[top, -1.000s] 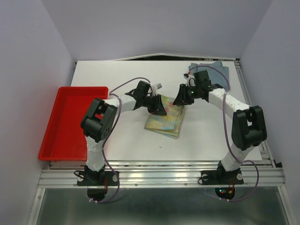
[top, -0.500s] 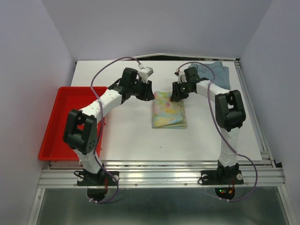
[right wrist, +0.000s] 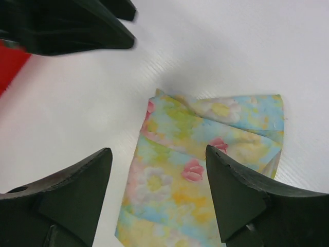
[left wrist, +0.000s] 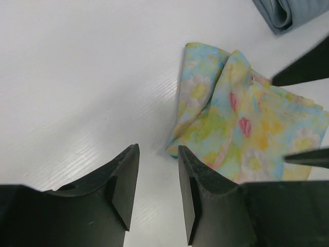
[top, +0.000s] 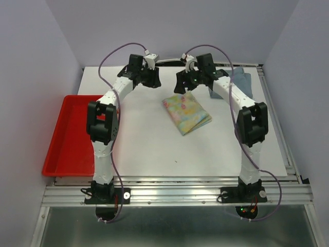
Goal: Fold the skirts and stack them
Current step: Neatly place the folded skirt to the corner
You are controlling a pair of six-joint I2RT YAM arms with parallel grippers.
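Floral skirt (top: pixel 186 114): folded, mid-table, untouched. Denim skirt (top: pixel 241 77): far right, well apart. Left gripper (left wrist: pixel 158 154): slightly parted, empty. Right gripper (right wrist: pixel 158 154): wide apart, empty. Judged: floral fold complete; next, reach right for denim, then stack.

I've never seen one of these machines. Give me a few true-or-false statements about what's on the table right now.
1. The floral skirt lies folded on the white table. True.
2. The right tool is gripping the floral skirt. False: it hangs open above it, holding nothing.
3. The denim skirt is in the red tray. False: it lies at the table's far right corner.
4. The two skirts lie apart, not stacked. True.
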